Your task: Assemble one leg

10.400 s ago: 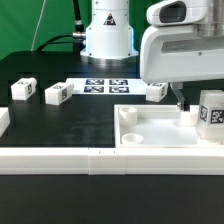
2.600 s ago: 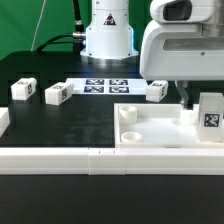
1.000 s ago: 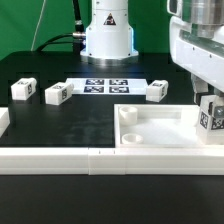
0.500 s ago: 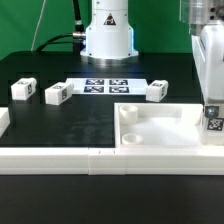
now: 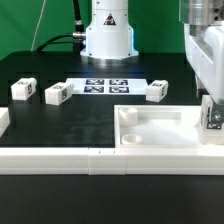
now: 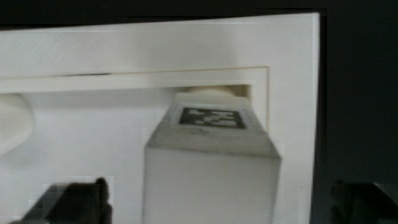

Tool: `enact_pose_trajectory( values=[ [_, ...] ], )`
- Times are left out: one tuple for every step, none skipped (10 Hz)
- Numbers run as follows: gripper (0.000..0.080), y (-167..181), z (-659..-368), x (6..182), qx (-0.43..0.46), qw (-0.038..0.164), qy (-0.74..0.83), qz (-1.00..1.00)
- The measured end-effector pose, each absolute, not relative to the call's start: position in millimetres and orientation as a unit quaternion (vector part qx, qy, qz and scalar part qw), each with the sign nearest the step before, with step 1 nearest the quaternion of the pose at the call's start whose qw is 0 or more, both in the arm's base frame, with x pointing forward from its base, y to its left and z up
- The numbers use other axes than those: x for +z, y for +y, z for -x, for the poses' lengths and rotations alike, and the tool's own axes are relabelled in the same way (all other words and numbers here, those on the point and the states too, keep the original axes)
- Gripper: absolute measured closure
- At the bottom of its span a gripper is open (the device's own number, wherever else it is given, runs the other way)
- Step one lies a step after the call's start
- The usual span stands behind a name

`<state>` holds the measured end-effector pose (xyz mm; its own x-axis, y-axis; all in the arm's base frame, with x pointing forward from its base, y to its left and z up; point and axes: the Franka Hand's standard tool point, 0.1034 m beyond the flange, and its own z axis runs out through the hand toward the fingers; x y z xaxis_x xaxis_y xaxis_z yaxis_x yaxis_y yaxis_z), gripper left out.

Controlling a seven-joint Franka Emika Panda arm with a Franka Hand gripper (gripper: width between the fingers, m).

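One leg (image 5: 214, 118), a chunky white post with a black-and-white tag, stands upright at the corner of the large white tray-like part (image 5: 160, 140), at the exterior view's right edge. My gripper (image 5: 212, 106) hangs straight over it. In the wrist view the leg (image 6: 214, 150) rises between my two dark fingertips (image 6: 80, 200), with a gap on each side, so my gripper (image 6: 217, 205) is open around it and holds nothing. The tray part's rim (image 6: 107, 60) shows behind the leg. The leg's foot is hidden.
Three more legs lie loose on the black table: two at the exterior view's left (image 5: 23, 89) (image 5: 57, 94) and one behind the tray part (image 5: 156, 90). The marker board (image 5: 105, 86) lies by the robot base. A white rail (image 5: 60, 158) runs along the front.
My jaws have spread apart and let go of the leg. Over the last second the arm turned my gripper over the leg in the tray part's corner.
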<state>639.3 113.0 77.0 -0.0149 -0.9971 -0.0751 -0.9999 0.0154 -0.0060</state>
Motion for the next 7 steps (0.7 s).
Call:
enact_pose_trajectory(
  values=[
    [0.0167,112.9,-639.3,77.0,0.022,0.03,0.669,0.742],
    [0.0153,113.3,-639.3,77.1,0.021,0.031,0.623,0.781],
    [0.0153,115.1,-638.9,77.1,0.019,0.032,0.58,0.814],
    [0.015,116.9,-638.6,77.0,0.018,0.033,0.541,0.84],
    [0.015,117.9,-638.4,76.9,0.017,0.034,0.507,0.861],
    [0.015,118.0,-638.6,77.0,0.015,0.035,0.466,0.884],
    [0.015,119.4,-638.2,76.8,0.014,0.034,0.437,0.899]
  ],
)
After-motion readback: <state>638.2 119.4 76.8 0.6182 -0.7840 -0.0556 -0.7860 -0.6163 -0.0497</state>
